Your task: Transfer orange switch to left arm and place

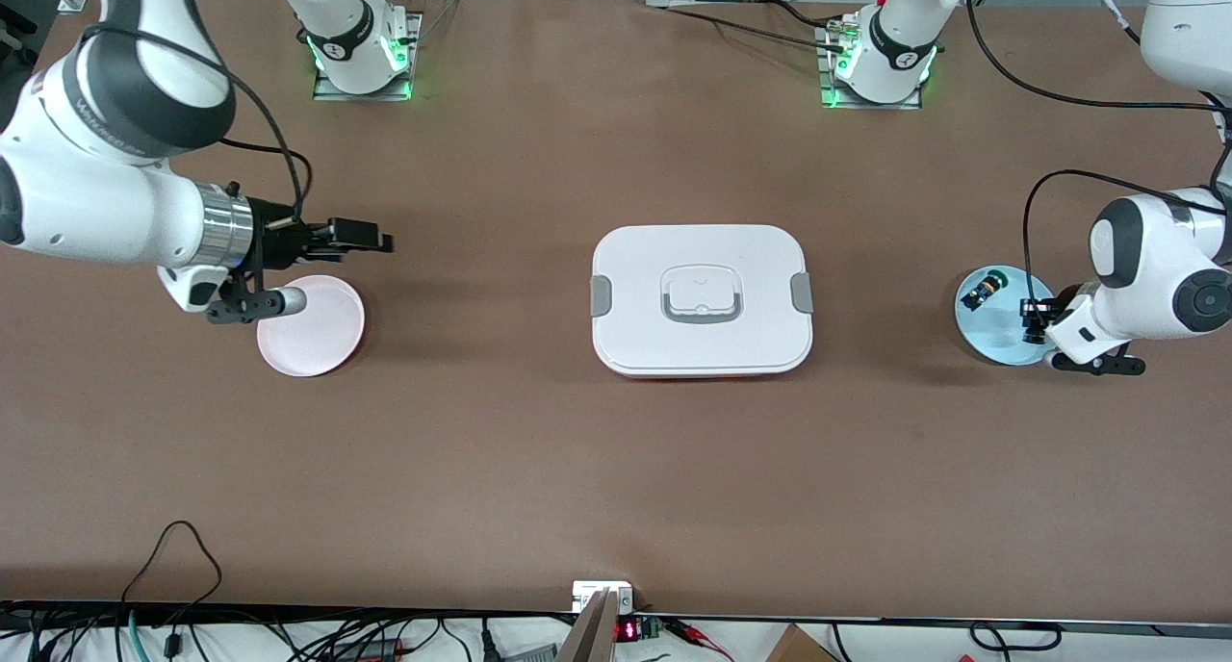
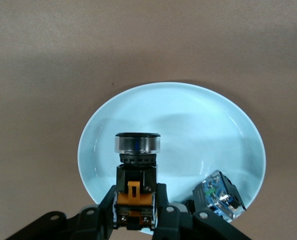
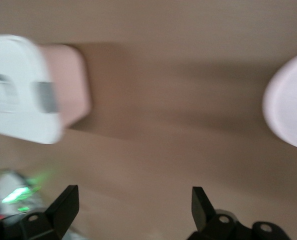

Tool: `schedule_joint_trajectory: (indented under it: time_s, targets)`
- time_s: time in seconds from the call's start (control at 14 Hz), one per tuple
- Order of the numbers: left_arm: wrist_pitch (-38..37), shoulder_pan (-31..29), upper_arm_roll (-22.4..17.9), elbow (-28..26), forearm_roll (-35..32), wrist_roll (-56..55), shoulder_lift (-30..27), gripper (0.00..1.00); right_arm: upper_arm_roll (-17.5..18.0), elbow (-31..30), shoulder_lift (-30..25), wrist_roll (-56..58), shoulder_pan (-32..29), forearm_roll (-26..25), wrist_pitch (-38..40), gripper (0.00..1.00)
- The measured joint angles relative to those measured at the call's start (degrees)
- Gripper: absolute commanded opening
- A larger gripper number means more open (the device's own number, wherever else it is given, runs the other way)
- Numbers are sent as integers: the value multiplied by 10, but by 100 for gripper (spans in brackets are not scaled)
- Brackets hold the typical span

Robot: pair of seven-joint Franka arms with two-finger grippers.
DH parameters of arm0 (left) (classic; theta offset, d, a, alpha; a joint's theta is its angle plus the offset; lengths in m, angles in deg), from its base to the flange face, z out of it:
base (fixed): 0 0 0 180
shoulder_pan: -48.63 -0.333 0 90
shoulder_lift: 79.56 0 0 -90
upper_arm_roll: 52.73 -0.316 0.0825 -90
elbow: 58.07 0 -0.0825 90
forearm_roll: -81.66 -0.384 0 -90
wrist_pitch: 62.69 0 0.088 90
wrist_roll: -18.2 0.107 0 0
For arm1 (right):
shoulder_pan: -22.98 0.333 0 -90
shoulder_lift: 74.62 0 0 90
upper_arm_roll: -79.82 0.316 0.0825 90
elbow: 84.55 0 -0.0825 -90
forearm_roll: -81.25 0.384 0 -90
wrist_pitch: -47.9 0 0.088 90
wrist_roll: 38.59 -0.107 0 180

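Progress was at a late stage, as I judged it: the orange switch was already pinched in the left gripper, and it had been brought to the blue plate at the left arm's end of the tabletop. The left wrist view showed the two fingers pressed against the sides of the switch's black body, its clear cap pointing away from the gripper over the plate's middle. Whether it was lifted clear of the plate or touching it, I could not tell. A second switch, with a clear block end, lay on the same plate just beside the gripper and was not held; in the front view it sat on the part of the plate toward the box.

The box stood shut in the middle of the tabletop, between the two plates and well apart from both. What remained was little: letting go of the switch on the blue plate and drawing the arm back.

The right gripper hovered high above the tabletop by the pink plate at the right arm's end, its fingers spread wide and holding nothing.
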Motion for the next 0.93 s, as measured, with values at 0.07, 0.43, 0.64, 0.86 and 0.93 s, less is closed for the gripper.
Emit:
schedule_joint_trajectory:
  time_s: [0.07, 0.43, 0.64, 0.86, 0.93]
  targets:
    - [6, -1, -1, -1, 0, 0, 4, 5, 0, 6, -1, -1, 2, -76, 9, 100]
    - [33, -1, -2, -2, -1, 0, 26, 100, -45, 31, -30, 25, -7, -246, -19, 100]
    - [32, -1, -3, 0, -2, 3, 24, 100, -140, 44, -45, 37, 0, -167, -19, 100]
    - [28, -1, -2, 6, -2, 8, -2, 100, -206, 32, -58, 46, 49, -158, -20, 100]
    - [21, 1, -1, 10, -2, 9, -19, 100, -211, 18, -65, 44, 62, -158, -30, 100]
